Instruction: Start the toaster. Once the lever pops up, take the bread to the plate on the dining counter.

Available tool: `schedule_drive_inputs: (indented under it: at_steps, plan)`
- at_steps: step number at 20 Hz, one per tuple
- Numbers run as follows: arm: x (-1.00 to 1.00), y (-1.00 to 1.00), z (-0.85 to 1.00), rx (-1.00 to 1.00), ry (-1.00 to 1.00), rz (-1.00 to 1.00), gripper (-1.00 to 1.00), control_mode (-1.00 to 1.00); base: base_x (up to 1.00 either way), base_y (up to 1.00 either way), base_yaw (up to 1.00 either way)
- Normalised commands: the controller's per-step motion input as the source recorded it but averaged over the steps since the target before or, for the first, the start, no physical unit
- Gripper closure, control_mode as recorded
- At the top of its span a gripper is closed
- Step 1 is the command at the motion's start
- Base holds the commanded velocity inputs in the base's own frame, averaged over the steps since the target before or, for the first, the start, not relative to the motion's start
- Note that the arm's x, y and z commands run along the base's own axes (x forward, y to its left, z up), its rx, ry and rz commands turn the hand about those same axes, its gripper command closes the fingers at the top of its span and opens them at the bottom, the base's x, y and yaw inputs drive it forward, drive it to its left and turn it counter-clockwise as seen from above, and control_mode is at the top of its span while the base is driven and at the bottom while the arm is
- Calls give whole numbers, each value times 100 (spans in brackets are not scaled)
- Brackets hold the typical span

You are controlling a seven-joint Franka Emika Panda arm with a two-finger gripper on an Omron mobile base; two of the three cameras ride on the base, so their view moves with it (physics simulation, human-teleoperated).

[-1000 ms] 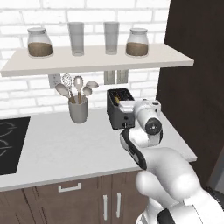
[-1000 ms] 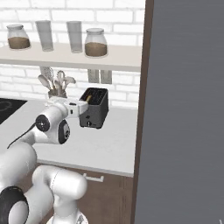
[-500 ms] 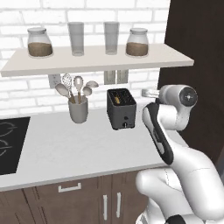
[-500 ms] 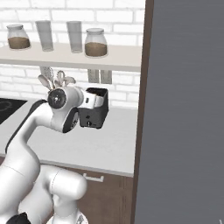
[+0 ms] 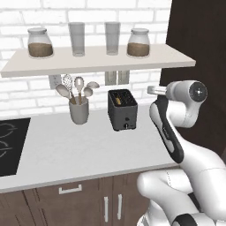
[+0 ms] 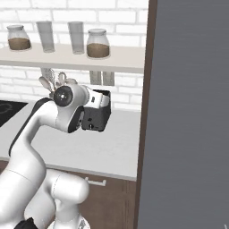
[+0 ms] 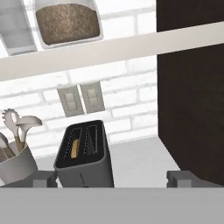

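Hovering to the right of the toaster (image 5: pixel 122 109), gripper (image 7: pixel 113 177) fingers spread wide and empty, probably waiting for the lever to pop up; bread (image 7: pixel 75 148) sits in the slot.

toaster (image 5: pixel 122 109): 1, w/ 2 slots
bread (image 7: pixel 75 148): 1 slice, in left slot
jars w/ brown contents (image 5: pixel 40 43): 2 on shelf
drinking glasses (image 5: pixel 76 39): 2 on shelf, btwn jars
utensil cup (image 5: pixel 79 111): 1, approx 4 utensils
wall outlet plates (image 7: pixel 82 99): 2 seen in hand view
cooktop (image 5: pixel 9 145): 1
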Motion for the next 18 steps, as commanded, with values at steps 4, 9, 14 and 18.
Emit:
schedule_drive_inputs:
  at_steps: [4,9,14,18]
  plan:
    - [0,0,0,0,0,0,-100,-100,0,0,0]
    - [0,0,0,0,0,0,-100,-100,0,0,0]
    - [0,0,0,0,0,0,-100,-100,0,0,0]
    - [0,0,0,0,0,0,-100,-100,0,0,0]
